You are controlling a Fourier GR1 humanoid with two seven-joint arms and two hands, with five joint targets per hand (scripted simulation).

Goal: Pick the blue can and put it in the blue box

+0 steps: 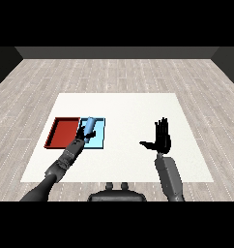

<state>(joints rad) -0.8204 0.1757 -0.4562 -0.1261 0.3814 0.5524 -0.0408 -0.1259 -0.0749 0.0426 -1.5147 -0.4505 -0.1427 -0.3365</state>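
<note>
While the blue can (90, 125) is gripped by the curled fingers of the left hand (83, 137), it is held tilted over the light blue tray (99, 139), just right of the red tray (62, 132). Well apart to the right, the right hand (162, 139) is raised with fingers straight and nothing held.

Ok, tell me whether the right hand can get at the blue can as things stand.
Probably not. The blue can is held in the left hand over the blue tray, while the right hand is open, well off to the other side of the table.
</note>
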